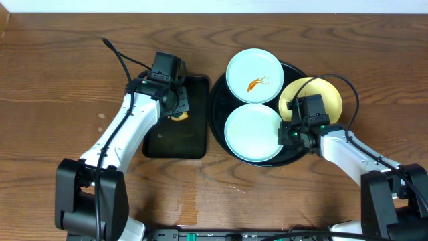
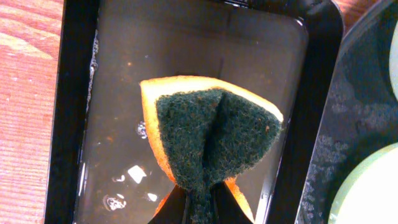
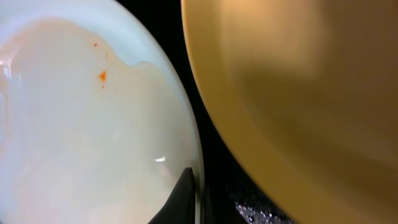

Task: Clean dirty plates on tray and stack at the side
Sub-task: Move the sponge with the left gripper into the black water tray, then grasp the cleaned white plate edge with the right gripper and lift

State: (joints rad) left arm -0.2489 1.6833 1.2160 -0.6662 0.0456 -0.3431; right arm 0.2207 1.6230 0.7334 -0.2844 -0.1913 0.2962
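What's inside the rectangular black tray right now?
A film of liquid with bubbles, and an orange sponge with a green scouring face, pinched by the shut left end effector. The rectangular tray's floor under the sponge is covered; contact cannot be told.

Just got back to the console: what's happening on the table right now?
The left gripper holds a sponge over the small rectangular tray, which looks wet inside. The right gripper is shut at the rim of the front plate on the round tray. The back plate shows an orange smear; the yellow plate sits at that tray's right edge. Nothing is stacked aside yet.
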